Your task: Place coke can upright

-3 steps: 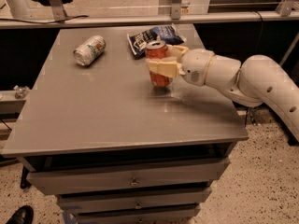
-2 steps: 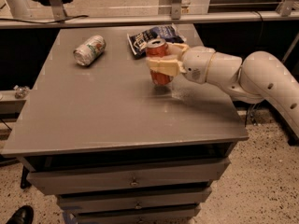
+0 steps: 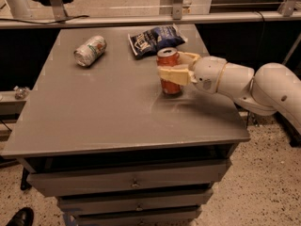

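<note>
The red coke can (image 3: 168,59) stands upright on the grey table (image 3: 108,117), right of the middle, just in front of the chip bag. My gripper (image 3: 171,66) reaches in from the right on a white arm (image 3: 244,81). Its two cream fingers (image 3: 173,75) sit on either side of the can's middle, shut on it. The can's base appears to rest on the table top.
A silver-white can (image 3: 90,51) lies on its side at the back left. A dark blue chip bag (image 3: 154,39) lies at the back, just behind the coke can. Drawers (image 3: 136,182) sit under the table. A rail (image 3: 141,20) runs behind the table.
The gripper and the coke can have shifted a little to the right and slightly towards the front. The can stays upright. The other can and the bag have not moved.
</note>
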`<act>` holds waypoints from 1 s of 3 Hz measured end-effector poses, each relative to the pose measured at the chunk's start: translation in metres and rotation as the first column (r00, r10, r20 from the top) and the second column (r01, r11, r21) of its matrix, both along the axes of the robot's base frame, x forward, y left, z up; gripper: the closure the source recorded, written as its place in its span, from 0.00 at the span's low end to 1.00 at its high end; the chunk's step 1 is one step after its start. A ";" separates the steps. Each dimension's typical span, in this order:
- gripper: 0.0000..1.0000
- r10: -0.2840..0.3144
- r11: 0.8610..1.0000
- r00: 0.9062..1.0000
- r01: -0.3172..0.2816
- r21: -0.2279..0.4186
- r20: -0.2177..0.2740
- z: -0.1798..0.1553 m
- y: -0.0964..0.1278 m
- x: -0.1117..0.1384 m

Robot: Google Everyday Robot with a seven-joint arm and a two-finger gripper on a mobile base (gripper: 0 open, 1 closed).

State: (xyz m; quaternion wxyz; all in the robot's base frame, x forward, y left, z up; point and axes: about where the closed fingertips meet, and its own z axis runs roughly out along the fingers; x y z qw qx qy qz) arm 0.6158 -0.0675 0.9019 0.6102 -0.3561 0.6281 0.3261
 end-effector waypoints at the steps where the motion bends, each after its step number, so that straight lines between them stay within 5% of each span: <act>1: 0.84 -0.021 1.000 1.000 0.021 0.013 -0.023 -0.011 -0.008 -0.003; 3: 0.36 -0.023 1.000 0.999 0.023 0.014 -0.025 -0.010 -0.009 -0.004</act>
